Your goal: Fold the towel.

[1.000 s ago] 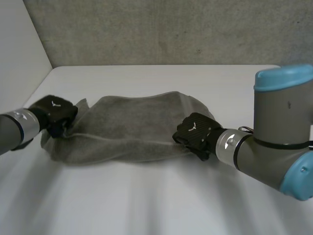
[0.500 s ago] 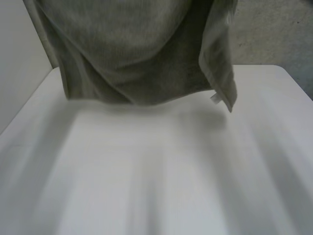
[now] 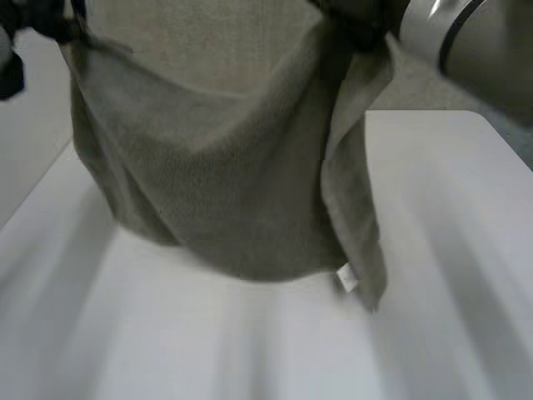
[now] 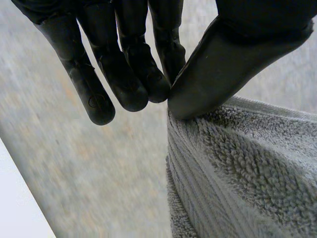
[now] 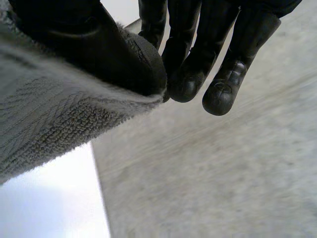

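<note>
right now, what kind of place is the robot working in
Probably a robotics lab or test bench: a bare white table, a plain grey wall behind it, and the left hand and right hand pinching a grey towel up over the table.

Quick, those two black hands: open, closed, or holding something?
Left hand: closed, pinching an upper corner of the grey towel between thumb and fingers.
Right hand: closed, pinching the towel's other upper corner.

towel (image 3: 216, 183) hangs over table (image 3: 450, 217) | left hand (image 4: 116, 69) at left corner | right hand (image 5: 190, 59) at right corner
</note>
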Motion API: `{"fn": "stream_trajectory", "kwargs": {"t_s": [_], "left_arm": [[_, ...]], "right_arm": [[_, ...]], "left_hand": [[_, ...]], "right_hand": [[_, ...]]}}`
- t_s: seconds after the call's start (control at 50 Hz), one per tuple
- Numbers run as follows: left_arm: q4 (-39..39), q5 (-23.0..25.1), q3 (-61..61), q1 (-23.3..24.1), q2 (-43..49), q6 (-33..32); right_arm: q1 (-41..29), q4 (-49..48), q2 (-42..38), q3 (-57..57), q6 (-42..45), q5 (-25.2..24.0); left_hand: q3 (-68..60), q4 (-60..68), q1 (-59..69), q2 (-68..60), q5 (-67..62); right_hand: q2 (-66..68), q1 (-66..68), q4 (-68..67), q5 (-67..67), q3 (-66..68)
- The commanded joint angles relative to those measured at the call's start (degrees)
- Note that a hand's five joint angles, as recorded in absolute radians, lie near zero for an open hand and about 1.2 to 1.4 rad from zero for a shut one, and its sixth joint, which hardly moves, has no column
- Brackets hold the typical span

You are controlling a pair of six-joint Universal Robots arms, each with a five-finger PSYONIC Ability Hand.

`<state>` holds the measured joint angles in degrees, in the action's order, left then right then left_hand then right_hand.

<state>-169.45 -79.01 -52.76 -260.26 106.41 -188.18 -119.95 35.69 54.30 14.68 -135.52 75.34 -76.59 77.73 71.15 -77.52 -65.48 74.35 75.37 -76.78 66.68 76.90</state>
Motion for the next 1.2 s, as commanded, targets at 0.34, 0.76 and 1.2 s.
{"fn": "stream_trajectory", "kwargs": {"t_s": [0.34,0.76,1.2], "left_arm": [[-8.2,-2.4,29.3,0.8,15.5,14.9],[-7.9,6.4,-22.3,-3.4,11.7,-2.5],[-13.8,6.7,-46.1,-4.1,-4.1,-5.8]], "right_arm": [[0.2,-26.3,-4.8,-7.8,-9.5,-0.5],[3.8,-5.5,-7.4,35.7,16.2,-4.3],[3.4,-16.0,4.5,56.8,5.0,-3.8]], "left_hand": [[-3.4,2.3,8.8,-2.5,-4.5],[-3.4,2.3,8.8,-2.5,-4.5],[6.0,-7.1,-0.5,6.9,4.9]], "right_hand": [[5.7,4.6,-3.2,3.3,3.1],[5.7,4.6,-3.2,3.3,3.1],[-59.2,-60.2,61.6,-61.6,-61.8]]}}
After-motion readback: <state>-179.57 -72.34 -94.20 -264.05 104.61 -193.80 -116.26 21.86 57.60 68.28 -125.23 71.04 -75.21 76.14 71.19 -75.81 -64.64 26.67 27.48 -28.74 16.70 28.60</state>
